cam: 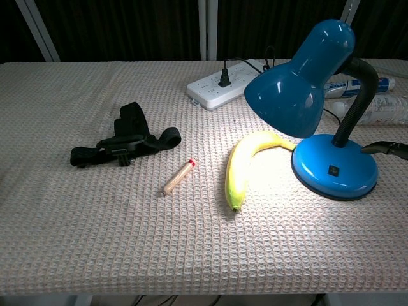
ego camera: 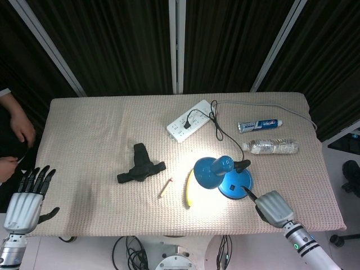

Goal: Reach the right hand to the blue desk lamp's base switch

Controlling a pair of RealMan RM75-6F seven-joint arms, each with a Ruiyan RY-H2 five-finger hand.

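The blue desk lamp is lit; its shade (ego camera: 209, 171) bends low over the table and its round base (ego camera: 239, 183) carries a small black switch (ego camera: 232, 187). In the chest view the switch (cam: 332, 170) sits on top of the base (cam: 344, 182), under the shade (cam: 296, 76). My right hand (ego camera: 274, 208) hovers at the table's front edge just right of the base, one dark finger (ego camera: 249, 194) stretched out to the base's rim and the others curled in. That fingertip (cam: 382, 148) shows at the chest view's right edge. My left hand (ego camera: 25, 197) hangs off the front left corner, fingers spread, holding nothing.
A banana (cam: 241, 169) lies just left of the lamp base. A small stick (cam: 178, 177) and a black strap (cam: 124, 143) lie further left. Behind the lamp are a power strip (ego camera: 188, 120), a toothpaste tube (ego camera: 259, 125) and a bottle (ego camera: 274, 147). A person's hands (ego camera: 17, 129) show at the left edge.
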